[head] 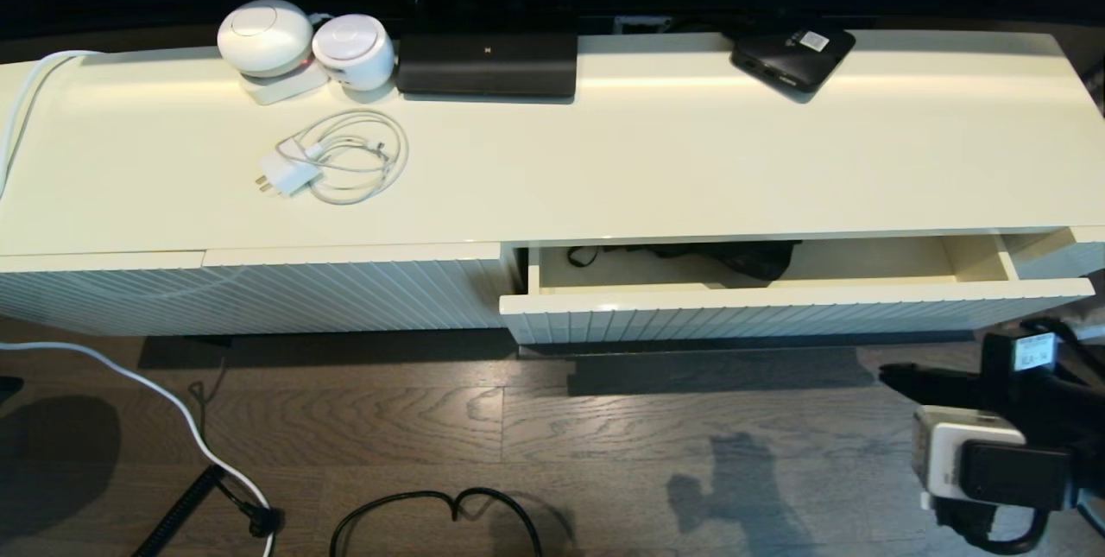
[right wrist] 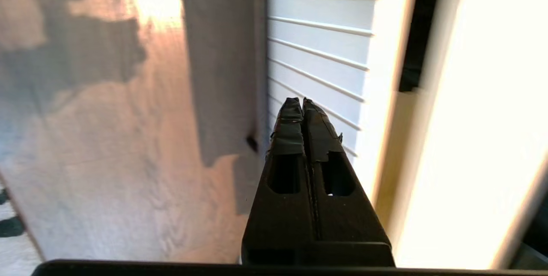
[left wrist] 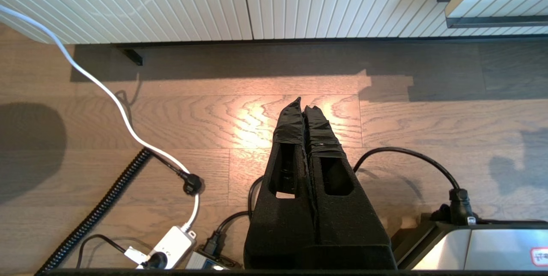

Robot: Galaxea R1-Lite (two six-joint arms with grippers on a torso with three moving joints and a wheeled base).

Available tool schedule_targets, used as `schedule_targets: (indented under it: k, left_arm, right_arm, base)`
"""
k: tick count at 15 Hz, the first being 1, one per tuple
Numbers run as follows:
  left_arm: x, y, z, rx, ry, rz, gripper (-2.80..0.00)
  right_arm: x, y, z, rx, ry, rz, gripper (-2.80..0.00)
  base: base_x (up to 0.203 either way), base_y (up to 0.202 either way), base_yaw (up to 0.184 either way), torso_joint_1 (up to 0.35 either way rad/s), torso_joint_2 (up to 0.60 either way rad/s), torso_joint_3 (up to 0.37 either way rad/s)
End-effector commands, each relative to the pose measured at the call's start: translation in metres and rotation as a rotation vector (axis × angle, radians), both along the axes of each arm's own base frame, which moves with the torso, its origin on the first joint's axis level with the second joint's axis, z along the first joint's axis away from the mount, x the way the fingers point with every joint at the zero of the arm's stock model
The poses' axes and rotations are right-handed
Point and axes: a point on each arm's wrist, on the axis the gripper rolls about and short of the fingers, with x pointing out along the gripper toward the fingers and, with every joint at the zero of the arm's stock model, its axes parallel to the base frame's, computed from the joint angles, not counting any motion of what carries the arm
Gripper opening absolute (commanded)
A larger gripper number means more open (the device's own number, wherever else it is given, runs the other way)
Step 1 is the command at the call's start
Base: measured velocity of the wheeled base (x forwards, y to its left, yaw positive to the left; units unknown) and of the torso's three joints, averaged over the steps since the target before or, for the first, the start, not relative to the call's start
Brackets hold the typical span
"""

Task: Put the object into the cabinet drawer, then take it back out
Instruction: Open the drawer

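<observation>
**Umbrella in the open drawer, both grippers empty and closed**

The right arm sits low at the right of the head view, in front of the cabinet and below the level of the drawer front. Its right gripper (right wrist: 303, 104) has its fingers pressed together with nothing between them; in the right wrist view the tips point along the ribbed cabinet front, above the wooden floor (head: 518, 436). In the head view only the dark wrist and the camera housing are plain, and the arm is cut off by the picture's edge.

The left arm does not show in the head view. Its own wrist view has the left gripper (left wrist: 303, 107) hanging over the floor in front of the ribbed panel, fingers together and empty, above a tangle of cables and a white power strip (left wrist: 171, 246).

The cabinet drawer (head: 777, 294) stands pulled out part of the way. The umbrella (head: 734, 259) lies at the back of it, toward the left half, with a thin loop trailing leftward. The bench (head: 647, 160) overhangs it, so only a strip of dark fabric shows; its handle cannot be made out.

On the bench lie a coiled white charger cable (head: 337, 160) and a flat black box (head: 792, 54) with a white sticker.
</observation>
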Motion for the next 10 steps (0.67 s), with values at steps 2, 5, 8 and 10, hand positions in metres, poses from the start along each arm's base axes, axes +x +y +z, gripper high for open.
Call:
schedule_targets:
  k: [2, 5, 8, 10]
  left_arm:
    - [0.0, 0.0, 0.0, -0.001, -0.003, 0.0, -2.8]
    - [0.0, 0.0, 0.0, 0.0, -0.002, 0.0, -2.8]
    - [0.0, 0.0, 0.0, -0.001, -0.003, 0.0, -2.8]
    - [0.0, 0.0, 0.0, -0.001, -0.002, 0.001, -2.8]
  right_arm:
    - [-0.01, -0.004, 0.033, 0.014, -0.052, -0.002, -2.8]
    - [0.008, 0.002, 0.03, 0.015, 0.0, -0.013, -2.8]
    - [0.029, 0.007, 0.024, 0.002, 0.045, -0.026, -2.8]
    - [0.043, 0.012, 0.021, -0.002, 0.059, -0.026, -2.8]
  base:
    - [0.0, 0.0, 0.0, 0.0, 0.0, 0.0]
    - [0.0, 0.0, 0.0, 0.0, 0.0, 0.0]
    - [0.0, 0.0, 0.0, 0.0, 0.0, 0.0]
    - [0.0, 0.0, 0.0, 0.0, 0.0, 0.0]
